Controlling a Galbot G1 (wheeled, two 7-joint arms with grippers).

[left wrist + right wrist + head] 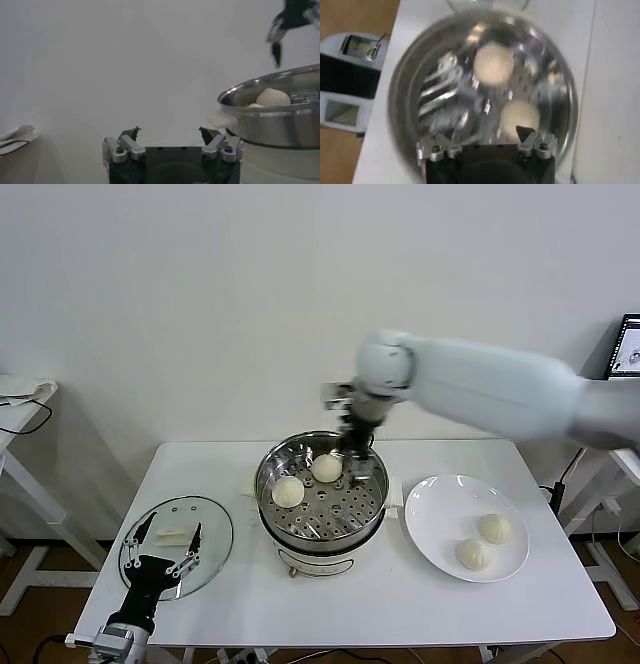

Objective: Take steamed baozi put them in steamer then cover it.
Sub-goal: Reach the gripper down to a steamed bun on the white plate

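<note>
Hovering right gripper (352,467), steamer (372,514) rim clear

Four buns in all: two in the steamer (322,502), at (288,491) and (326,468); two on the plate (435,529), at (496,528) and (474,554). One steamer. One plate. One glass lid (215,536). One table (380,604).

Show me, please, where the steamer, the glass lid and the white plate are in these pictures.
steamer (372,509): head view, bare perforated tray inside.
glass lid (215,536): head view, bare glass near its right edge.
white plate (440,509): head view, bare left part.
</note>
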